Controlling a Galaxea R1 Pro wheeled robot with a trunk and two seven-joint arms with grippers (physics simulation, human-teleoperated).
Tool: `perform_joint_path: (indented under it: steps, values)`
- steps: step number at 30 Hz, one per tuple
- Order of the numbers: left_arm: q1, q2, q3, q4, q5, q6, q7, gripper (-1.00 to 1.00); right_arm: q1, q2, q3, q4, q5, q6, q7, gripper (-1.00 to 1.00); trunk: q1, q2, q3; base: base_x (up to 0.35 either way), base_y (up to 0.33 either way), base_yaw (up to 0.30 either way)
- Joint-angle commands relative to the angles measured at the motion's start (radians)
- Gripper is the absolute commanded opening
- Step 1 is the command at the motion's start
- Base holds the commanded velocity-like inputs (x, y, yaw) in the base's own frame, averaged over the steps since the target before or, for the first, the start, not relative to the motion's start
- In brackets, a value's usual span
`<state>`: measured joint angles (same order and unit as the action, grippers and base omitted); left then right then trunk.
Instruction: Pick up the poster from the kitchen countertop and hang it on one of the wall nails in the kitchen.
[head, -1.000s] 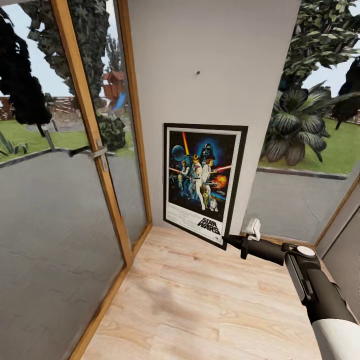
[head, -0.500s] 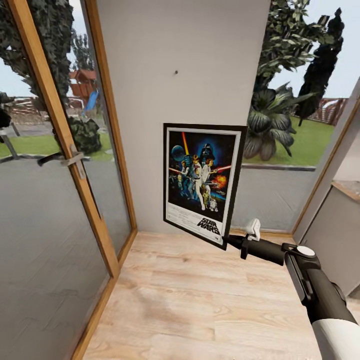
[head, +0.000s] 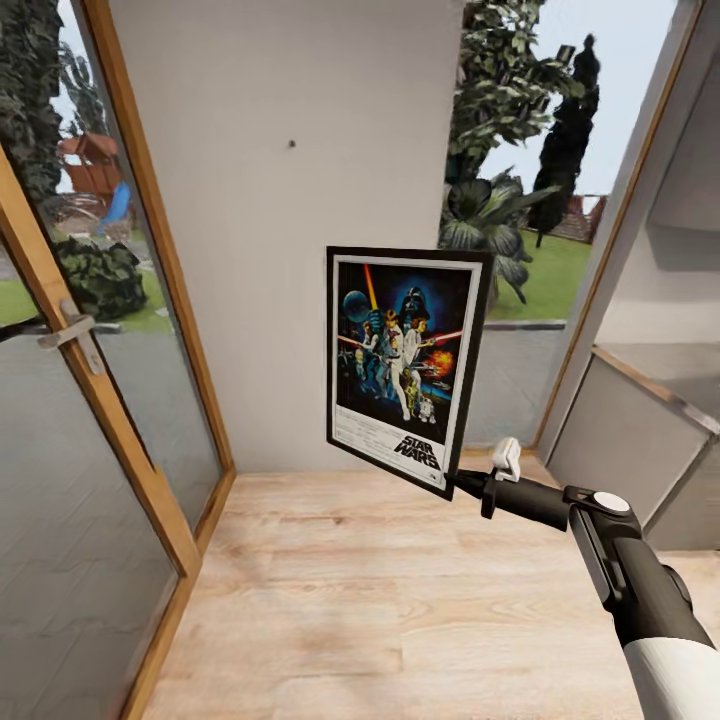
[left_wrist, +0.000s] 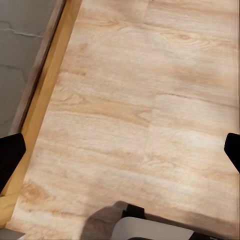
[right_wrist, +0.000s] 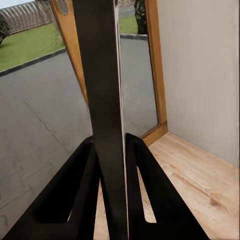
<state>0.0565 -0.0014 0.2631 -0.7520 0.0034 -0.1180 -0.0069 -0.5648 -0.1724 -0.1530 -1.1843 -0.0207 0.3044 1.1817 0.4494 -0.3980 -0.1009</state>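
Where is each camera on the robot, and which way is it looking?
Head view: from the robot's head, looking forward and down at the poster, wall nail and right gripper.
Left wrist view: on the left arm, facing the wooden floor; dark fingertips at the edges.
Right wrist view: on the right arm, along fingers clamping the poster's edge.
Head and right wrist views share the poster.

1. The poster is seen as smooth printed paper with a white border, set in a thin matt black frame; edge-on in the right wrist view it reads dark with a slight sheen.
2. The right gripper is rendered in matt black, plastic-like.
3. The floor is shown as pale wood planks, grained, low gloss.
4. The wall is plain, matt, light grey.
5. The door frame is given a warm wood finish; its handle is possibly brushed metal.
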Motion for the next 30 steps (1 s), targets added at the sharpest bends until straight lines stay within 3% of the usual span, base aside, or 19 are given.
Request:
perform_joint_path:
  steps: [1, 10, 30]
  values:
    - [0.0, 0.0, 0.002, -0.001, 0.001, -0.002, -0.001, 1.0, -0.001, 0.0, -0.001, 0.0, -0.004, 0.012, 0.006, -1.0, 0.001, -0.002, -0.002, 0.0, 0.0, -0.153]
    - [0.0, 0.0, -0.001, 0.005, 0.001, -0.001, -0.001, 1.0, -0.001, 0.0, 0.001, 0.0, -0.004, 0.014, 0.007, -1.0, 0.001, -0.002, -0.002, 0.022, 0.0, -0.027]
    - [0.0, 0.0, 0.0, 0.003, 0.001, 0.0, -0.001, 1.0, -0.001, 0.001, 0.0, 0.0, -0.004, 0.013, 0.006, -1.0, 0.001, -0.002, -0.002, 0.275, 0.031, 0.0]
